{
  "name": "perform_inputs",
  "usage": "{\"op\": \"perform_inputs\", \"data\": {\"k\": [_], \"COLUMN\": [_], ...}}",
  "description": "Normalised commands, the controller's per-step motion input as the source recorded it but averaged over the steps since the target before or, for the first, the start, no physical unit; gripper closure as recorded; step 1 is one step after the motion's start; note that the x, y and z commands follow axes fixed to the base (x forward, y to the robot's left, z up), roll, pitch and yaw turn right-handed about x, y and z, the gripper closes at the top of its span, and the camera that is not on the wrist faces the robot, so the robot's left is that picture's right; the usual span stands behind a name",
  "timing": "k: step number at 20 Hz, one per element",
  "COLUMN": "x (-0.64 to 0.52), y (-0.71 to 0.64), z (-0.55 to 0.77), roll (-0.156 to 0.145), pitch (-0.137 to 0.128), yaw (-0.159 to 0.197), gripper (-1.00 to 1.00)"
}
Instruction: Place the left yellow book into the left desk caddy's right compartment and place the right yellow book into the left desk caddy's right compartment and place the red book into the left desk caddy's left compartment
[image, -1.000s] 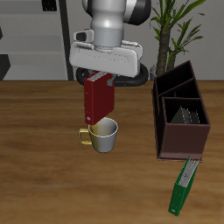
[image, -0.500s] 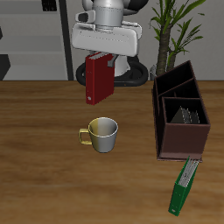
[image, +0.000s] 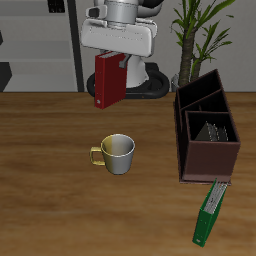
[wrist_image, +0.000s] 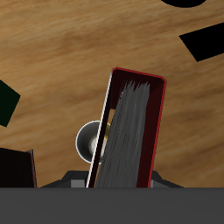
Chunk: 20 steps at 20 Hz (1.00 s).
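Note:
My gripper (image: 112, 60) is shut on the top of the red book (image: 107, 81), which hangs upright high above the table, behind and above a mug. In the wrist view the red book (wrist_image: 131, 131) shows its grey page edge. The left desk caddy (image: 206, 150) is a dark brown box with three compartments, off to the side of the hanging book. Its compartment nearest the table's front edge holds two thin grey books (image: 213, 130), the yellow books, standing upright. The farther compartments look empty.
A metal mug (image: 117, 152) with a yellow handle stands below the held book, and shows as the mug (wrist_image: 90, 140) in the wrist view. A green book (image: 210, 212) lies in front of the caddy. A potted plant (image: 198, 35) rises behind the caddy.
The gripper has risen with the red book and drifted back, away from the mug. Nothing else has moved.

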Motion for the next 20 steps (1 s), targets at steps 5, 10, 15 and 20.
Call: {"op": "perform_inputs", "data": {"k": [5, 10, 15, 20], "x": [-0.39, -0.38, -0.43, -0.42], "y": [0.17, 0.21, 0.25, 0.09], "z": [-0.13, -0.04, -0.09, -0.01], "roll": [-0.006, 0.047, -0.021, -0.043], "pitch": [-0.003, -0.035, -0.005, -0.020], "yaw": [0.044, 0.020, 0.052, 0.004], "gripper": [1.00, 1.00, 1.00, 1.00]}}
